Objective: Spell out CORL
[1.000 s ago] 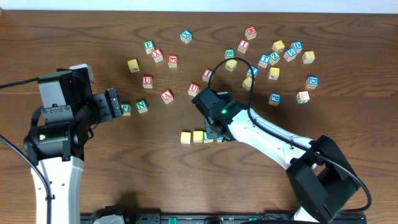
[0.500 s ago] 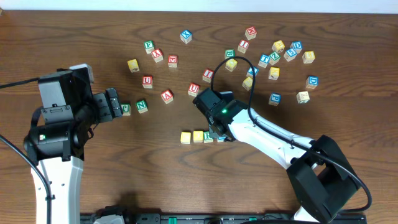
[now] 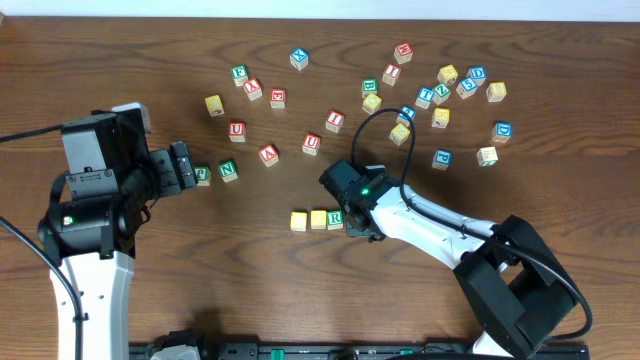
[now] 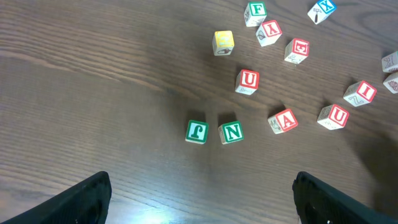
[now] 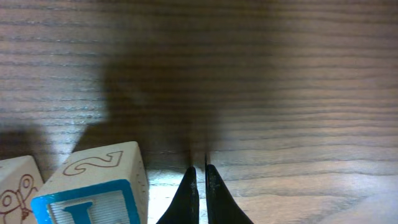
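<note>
The right pincer [image 5: 199, 186] is closed on nothing, with a blue-edged block [image 5: 93, 190] at its 9 o'clock beside the green R block [image 3: 335, 217], so CORL looks nearly finished.

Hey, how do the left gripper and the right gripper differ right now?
The left gripper is wide open; the right gripper is shut, fingers almost touching. The left gripper looks down from well above on the green J block and green N block; the right gripper sits low at the table, just beside a blue-lettered block. Both hold nothing.
</note>
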